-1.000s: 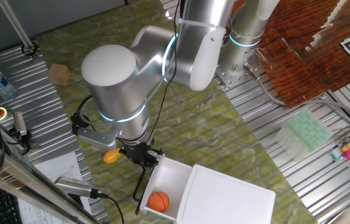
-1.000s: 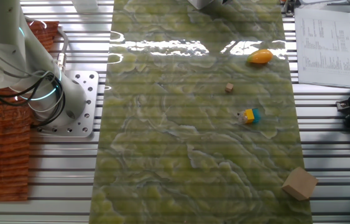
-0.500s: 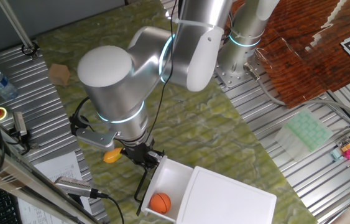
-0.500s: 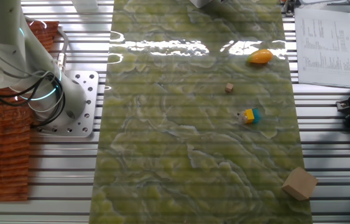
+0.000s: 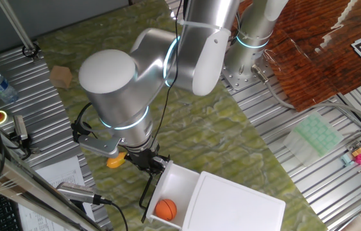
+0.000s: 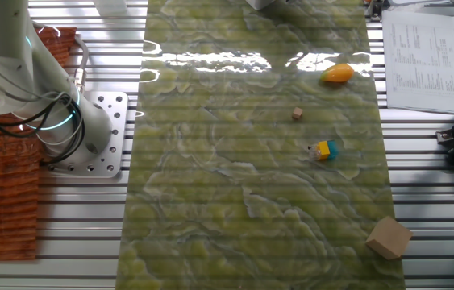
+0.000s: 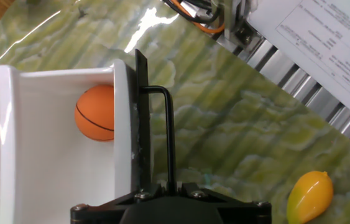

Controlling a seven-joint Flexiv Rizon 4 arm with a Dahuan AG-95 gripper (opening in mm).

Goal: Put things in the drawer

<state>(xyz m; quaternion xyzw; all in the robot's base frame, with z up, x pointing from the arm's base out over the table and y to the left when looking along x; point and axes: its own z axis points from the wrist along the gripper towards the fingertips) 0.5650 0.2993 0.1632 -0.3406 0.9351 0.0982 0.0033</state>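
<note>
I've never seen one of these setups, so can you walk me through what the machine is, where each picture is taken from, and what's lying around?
It is a single silver robot arm with a two-finger gripper. Two pictures come from fixed cameras on different sides of the table, the third from a camera on the hand, looking along the fingers.

The jaws sit at the black bar handle of an open white drawer, apparently gripping it, though the fingertips are hidden. Inside lies an orange ball.

On the green mat lie a mango-shaped toy, a tiny brown cube and a yellow-and-teal block. A cardboard box sits near a corner.
</note>
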